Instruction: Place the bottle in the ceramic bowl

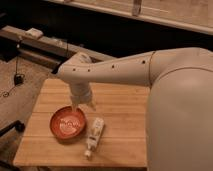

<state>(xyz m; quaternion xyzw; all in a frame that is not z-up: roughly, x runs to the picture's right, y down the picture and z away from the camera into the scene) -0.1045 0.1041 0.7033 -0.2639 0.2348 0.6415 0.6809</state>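
The red-orange ceramic bowl (68, 123) with whitish markings inside sits on the wooden table (120, 107), toward its left front. The pale cream-white bottle (94, 136) lies flat on the table just right of the bowl, its narrow cap end pointing to the front edge. My gripper (81, 104) hangs from the white arm well above the bowl's far rim, behind and left of the bottle. It holds nothing that I can see.
The big white arm link (180, 100) fills the right side and hides the table's right part. A dark bench (45, 47) with a small pale object stands behind. Carpet floor with cables lies to the left.
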